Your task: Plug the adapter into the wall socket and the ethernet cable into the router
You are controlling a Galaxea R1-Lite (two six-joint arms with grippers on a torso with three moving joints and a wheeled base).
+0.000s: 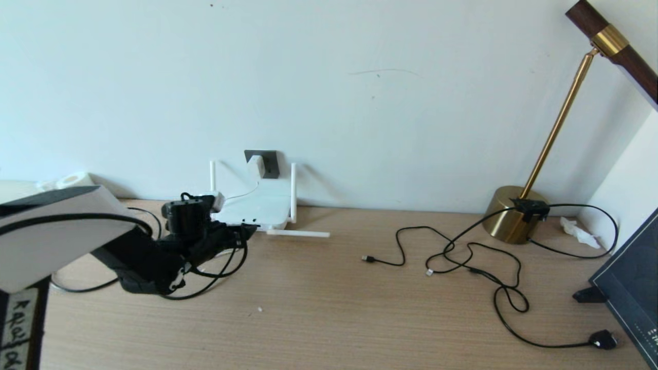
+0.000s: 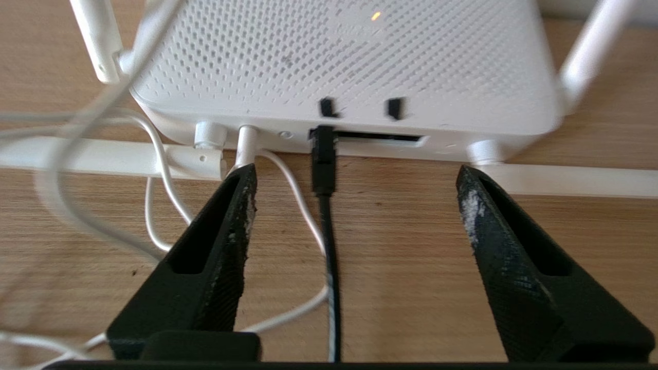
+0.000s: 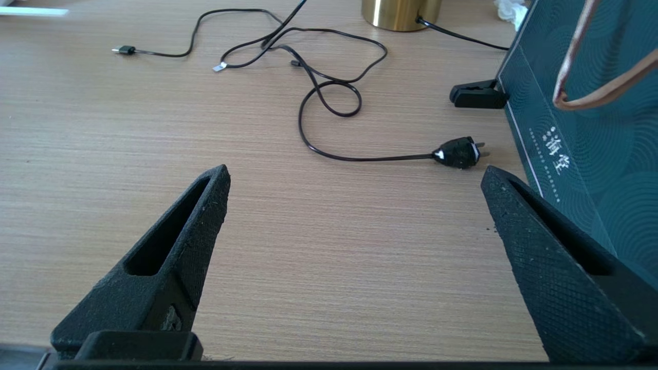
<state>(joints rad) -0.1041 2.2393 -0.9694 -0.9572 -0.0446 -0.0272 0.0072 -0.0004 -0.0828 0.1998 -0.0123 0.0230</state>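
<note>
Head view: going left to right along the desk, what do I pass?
Left pincer → router → loose black cords → brass lamp base → small black plug.

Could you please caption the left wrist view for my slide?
Open left gripper straddles the ethernet cable plugged into the router.

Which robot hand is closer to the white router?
Left. The left gripper sits open right at the router, astride the plugged-in ethernet cable. The right gripper hovers open over bare desk, far away.
</note>
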